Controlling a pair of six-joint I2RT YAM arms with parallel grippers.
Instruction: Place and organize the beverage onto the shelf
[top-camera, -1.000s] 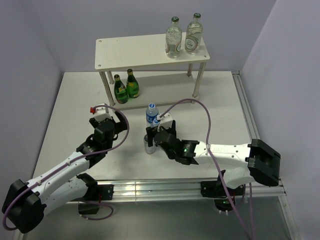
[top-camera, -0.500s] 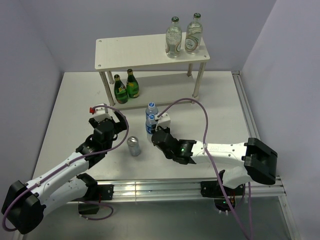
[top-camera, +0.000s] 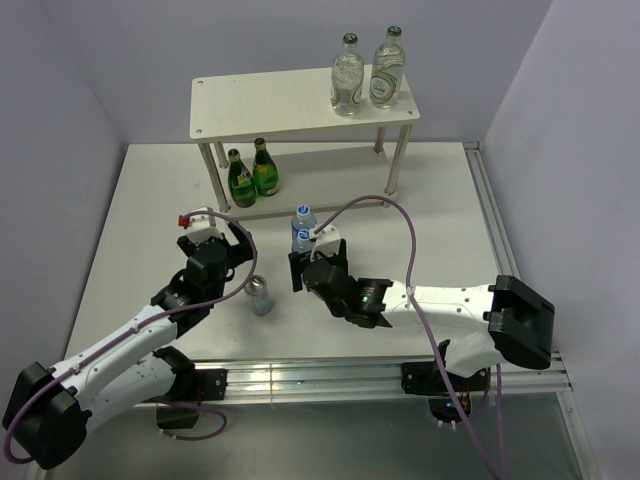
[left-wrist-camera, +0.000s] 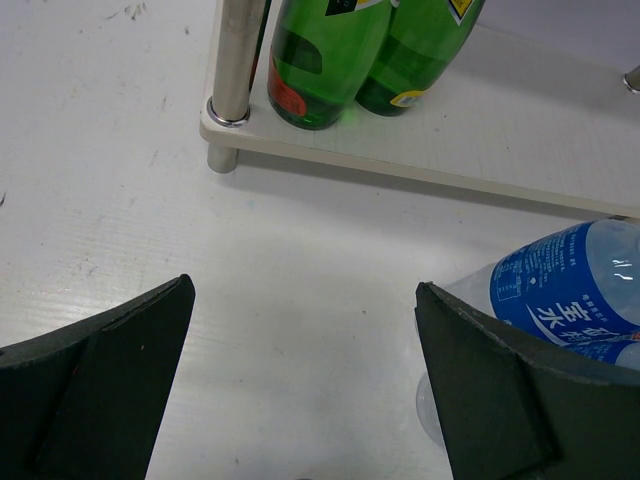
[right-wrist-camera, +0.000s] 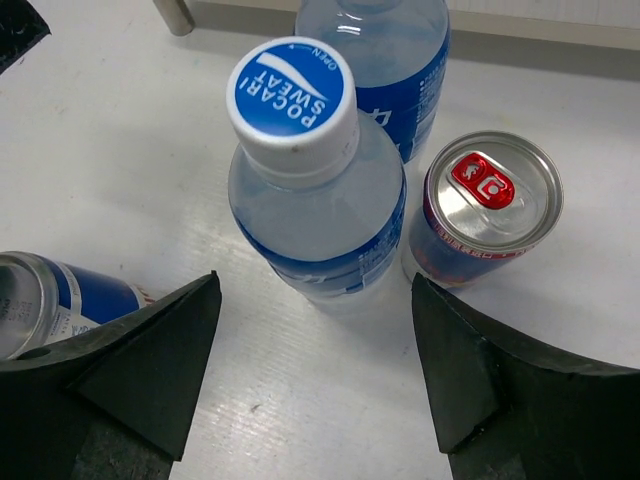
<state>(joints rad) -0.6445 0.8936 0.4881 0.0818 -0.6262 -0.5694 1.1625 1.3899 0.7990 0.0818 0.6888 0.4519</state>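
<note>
The shelf (top-camera: 260, 100) stood at the far edge of the table (top-camera: 440, 200). It carried two clear glass bottles (top-camera: 367, 72) on the right end of its top board and two green bottles (top-camera: 252, 172) on the left end of its lower board.

The next beverage seemed to be the Pocari Sweat bottle (right-wrist-camera: 315, 210), upright near the middle of the table, in front of the shelf. The right gripper (right-wrist-camera: 312, 300) was released, with one finger on each side of this bottle and neither one touching it. The left gripper (left-wrist-camera: 305, 290) was also spread wide and had nothing between its fingers.

The bottle looked full, so it was probably rather heavy for its size. Its wall was thin clear plastic, which likely gives under a hard squeeze, and the smooth label may slip. The best hold was probably on the labelled body below the shoulder, with moderate force. The cap was too narrow and too high for a steady lift.

A second water bottle (right-wrist-camera: 390, 50) stood just behind it and a red can (right-wrist-camera: 488, 205) just beside it on the right. Whether they touched could not be told, so the right finger had little room. A blue can (top-camera: 261, 294) stood upright toward the left.
</note>
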